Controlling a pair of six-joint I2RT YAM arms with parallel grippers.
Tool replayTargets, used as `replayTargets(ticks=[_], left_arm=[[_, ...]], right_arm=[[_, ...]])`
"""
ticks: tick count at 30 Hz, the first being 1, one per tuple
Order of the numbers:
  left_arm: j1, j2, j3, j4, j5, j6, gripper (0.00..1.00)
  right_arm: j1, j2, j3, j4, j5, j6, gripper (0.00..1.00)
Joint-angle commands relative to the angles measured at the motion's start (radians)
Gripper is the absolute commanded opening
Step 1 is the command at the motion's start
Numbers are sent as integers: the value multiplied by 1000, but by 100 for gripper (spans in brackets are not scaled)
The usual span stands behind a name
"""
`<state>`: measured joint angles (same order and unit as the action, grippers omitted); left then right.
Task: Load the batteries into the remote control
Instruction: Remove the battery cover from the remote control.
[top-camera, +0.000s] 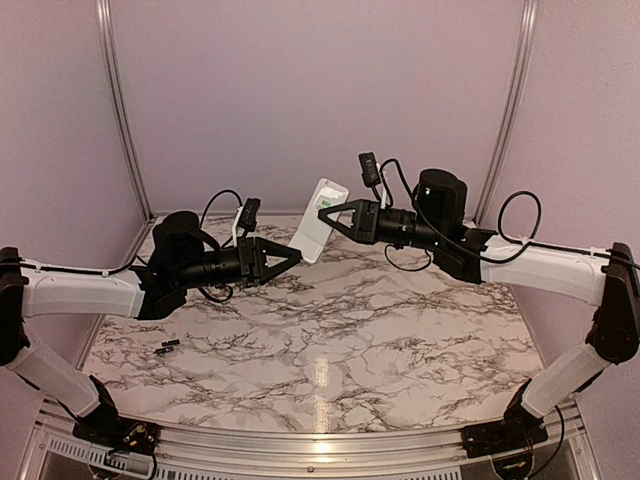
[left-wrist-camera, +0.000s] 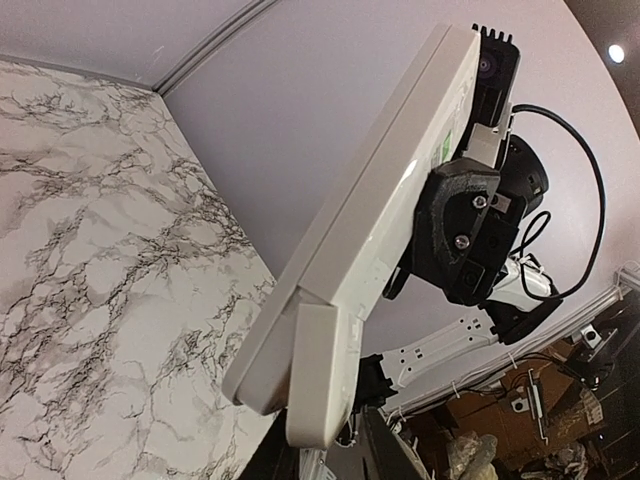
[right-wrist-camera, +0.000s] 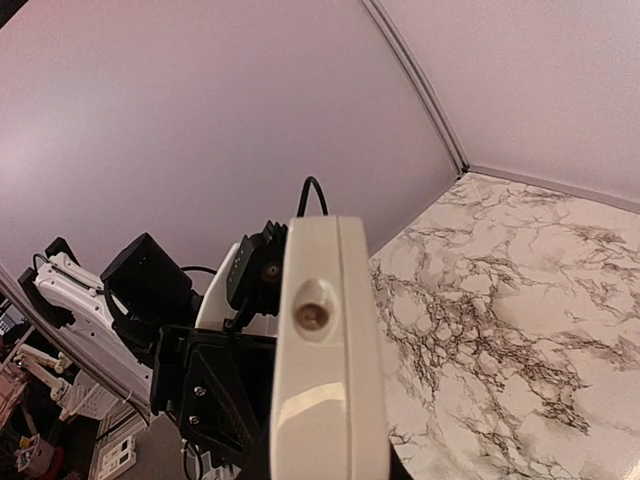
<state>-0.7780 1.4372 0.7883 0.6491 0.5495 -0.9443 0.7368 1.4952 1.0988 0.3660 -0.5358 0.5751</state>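
The white remote control (top-camera: 319, 221) hangs tilted in the air above the far middle of the table, between both grippers. My left gripper (top-camera: 297, 256) is closing on its lower end. My right gripper (top-camera: 326, 212) is shut on its upper part. In the left wrist view the remote (left-wrist-camera: 380, 220) runs up and right, with a white back cover panel (left-wrist-camera: 322, 370) offset at its near end, and my right gripper (left-wrist-camera: 462, 232) clamps its far part. In the right wrist view I see the remote end-on (right-wrist-camera: 325, 380). The two dark batteries (top-camera: 167, 347) lie on the table at the left.
The marble tabletop (top-camera: 350, 340) is ringed by pale purple walls with metal corner rails (top-camera: 120, 110). Cables loop off both wrists near the back wall. The left arm's body (right-wrist-camera: 150, 290) shows behind the remote in the right wrist view.
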Motion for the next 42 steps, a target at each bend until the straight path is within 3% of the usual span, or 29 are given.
replayTargets(ticks=[1, 14, 30, 32, 33, 35, 39, 42], left_arm=[[-4, 4, 35, 77, 5, 4, 21], [-4, -9, -8, 116, 17, 0, 0], [-3, -28, -77, 314, 93, -76, 0], [0, -63, -50, 171, 64, 13, 0], [1, -86, -21, 26, 21, 91, 0], [2, -124, 51, -272, -113, 249, 0], [4, -130, 180, -695, -375, 453, 0], [4, -110, 256, -869, -572, 558, 0]], right_arm=[[5, 10, 41, 12, -27, 6, 0], [-55, 2, 21, 73, -67, 95, 0], [-144, -11, -22, 156, -82, 213, 0], [-157, -27, -16, 103, -61, 175, 0], [-164, -37, -17, 80, -52, 157, 0], [-188, -61, -20, 29, -33, 121, 0], [-226, -120, -29, -76, 14, 47, 0], [-260, -156, -47, -123, 12, 18, 0]])
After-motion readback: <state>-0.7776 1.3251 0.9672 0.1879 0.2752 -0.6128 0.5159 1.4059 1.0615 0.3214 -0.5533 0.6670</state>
